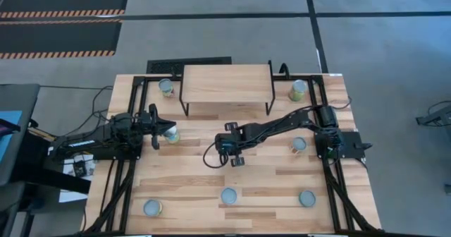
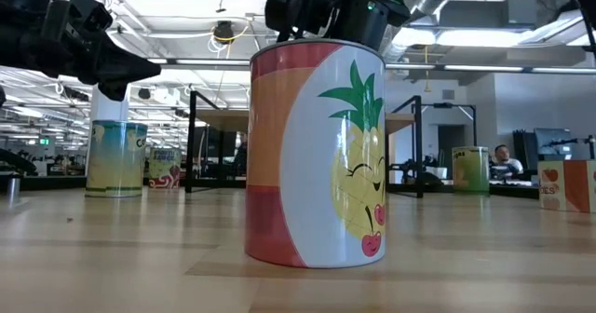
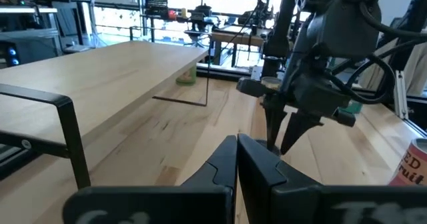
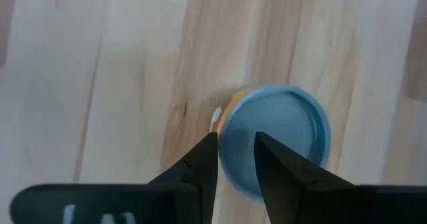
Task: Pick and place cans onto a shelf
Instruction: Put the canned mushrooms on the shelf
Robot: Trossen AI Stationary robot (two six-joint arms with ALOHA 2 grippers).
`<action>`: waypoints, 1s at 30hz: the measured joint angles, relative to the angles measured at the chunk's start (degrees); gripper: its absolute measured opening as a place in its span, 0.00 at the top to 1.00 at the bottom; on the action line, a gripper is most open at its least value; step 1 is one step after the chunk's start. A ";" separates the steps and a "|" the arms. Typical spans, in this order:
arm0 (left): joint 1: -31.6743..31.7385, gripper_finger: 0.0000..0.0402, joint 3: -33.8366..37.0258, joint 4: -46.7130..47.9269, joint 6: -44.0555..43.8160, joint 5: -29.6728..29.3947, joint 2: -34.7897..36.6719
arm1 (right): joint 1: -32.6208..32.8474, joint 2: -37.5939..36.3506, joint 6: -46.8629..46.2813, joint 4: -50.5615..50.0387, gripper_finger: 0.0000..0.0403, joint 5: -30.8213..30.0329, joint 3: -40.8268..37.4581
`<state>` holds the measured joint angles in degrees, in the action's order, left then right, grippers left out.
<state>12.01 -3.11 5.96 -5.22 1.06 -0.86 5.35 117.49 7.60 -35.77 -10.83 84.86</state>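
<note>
Right tool (image 4: 235, 159) spread above a can (image 4: 275, 139) mid-table, left tool (image 3: 236, 159) pressed together, shelf (image 1: 227, 84) bare.

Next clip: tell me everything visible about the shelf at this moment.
The shelf is a small rectangular board of pale, grained wood raised on thin black metal legs. It stands upright and level at the far middle of the table, its long side running across. Its top is bare; no can has been placed on it yet. Two cans stand on the table near its two ends, apart from it. Only the tabletop touches it, through the legs.
</note>
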 joint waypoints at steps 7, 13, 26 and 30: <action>0.00 1.00 -0.02 -0.07 -0.02 0.04 0.00 | -0.79 0.00 -0.02 -1.33 0.80 1.29 0.00; 0.00 1.00 -0.02 -0.09 -0.04 0.07 0.00 | -1.43 0.00 -0.21 -1.70 0.85 3.43 -0.02; 0.00 1.00 -0.02 -0.14 -0.05 0.11 0.00 | -2.17 -2.31 -1.68 -2.70 0.98 6.62 0.09; 0.00 1.00 -0.02 -0.15 0.20 0.09 0.00 | -2.26 -4.75 -1.70 -6.47 0.97 6.62 2.80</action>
<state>12.01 -3.14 5.80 -5.01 1.15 -0.86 3.09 112.74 5.89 -42.23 -4.21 87.66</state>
